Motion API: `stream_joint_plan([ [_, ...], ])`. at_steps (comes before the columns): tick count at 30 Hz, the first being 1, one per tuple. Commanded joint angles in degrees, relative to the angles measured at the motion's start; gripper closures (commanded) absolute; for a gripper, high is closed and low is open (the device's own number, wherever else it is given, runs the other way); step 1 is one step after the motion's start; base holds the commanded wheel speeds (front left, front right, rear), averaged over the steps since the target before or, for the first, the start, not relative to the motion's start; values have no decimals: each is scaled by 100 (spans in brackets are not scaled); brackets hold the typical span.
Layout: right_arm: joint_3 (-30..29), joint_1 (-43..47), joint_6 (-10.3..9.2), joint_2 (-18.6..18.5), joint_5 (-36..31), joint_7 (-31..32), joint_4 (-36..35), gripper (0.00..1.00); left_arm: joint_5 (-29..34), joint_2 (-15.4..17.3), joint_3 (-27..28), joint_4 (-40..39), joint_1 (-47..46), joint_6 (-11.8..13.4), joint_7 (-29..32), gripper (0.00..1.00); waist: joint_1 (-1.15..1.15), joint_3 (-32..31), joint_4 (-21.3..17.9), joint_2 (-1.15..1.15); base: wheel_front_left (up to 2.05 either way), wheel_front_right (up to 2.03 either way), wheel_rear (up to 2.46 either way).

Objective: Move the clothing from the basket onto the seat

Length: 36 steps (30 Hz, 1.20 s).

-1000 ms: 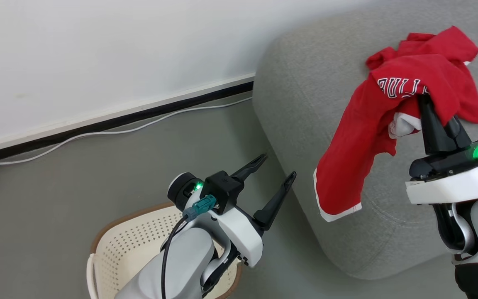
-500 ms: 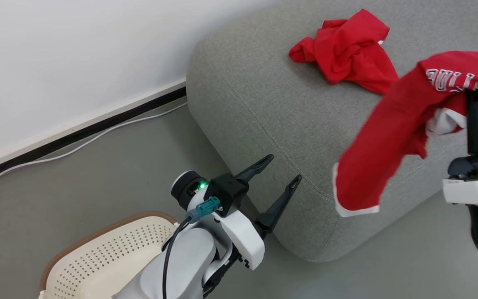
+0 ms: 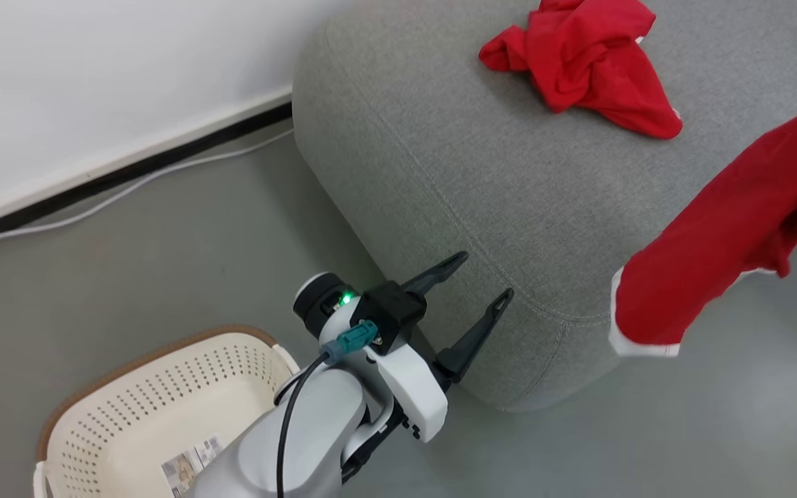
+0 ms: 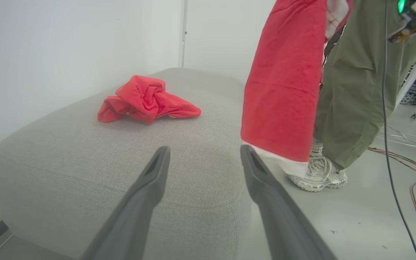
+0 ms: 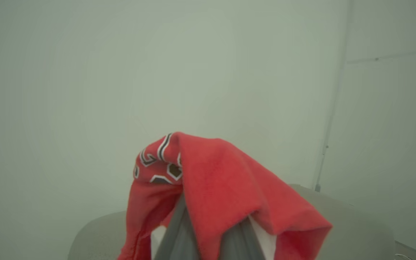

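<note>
Light, limp bright-red soft-fabric jersey [image 3: 724, 235] w/ white trim is held pinched at a bunched fold by right gripper [image 5: 204, 238], hung just off grey woven-fabric sofa [image 3: 440, 159] edge, left gripper [image 3: 486, 277] being spread & empty; slip is judged likely unless several layers are gripped.
</note>
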Motion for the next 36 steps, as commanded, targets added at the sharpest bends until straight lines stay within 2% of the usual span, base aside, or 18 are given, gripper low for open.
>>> stream_joint_plan([
  [1,-54,-275,8,-197,-75,-34,-120,100,80,13,186,-122,-308,-49,-34,0,0,249,1,0,0,0,0],
  [15,-730,-2029,8,-495,-502,-34,614,100,725,291,452,-278,-956,-66,-34,0,0,1576,75,0,0,0,0],
  [23,-1297,-3082,8,-881,-675,-34,1260,100,915,328,299,-336,-1490,-76,-34,0,0,2227,245,0,0,0,0],
  [36,-2038,-4722,8,-1671,-1532,-34,2756,100,881,276,-73,-286,-2084,-84,2,0,0,2836,453,0,0,0,0],
])
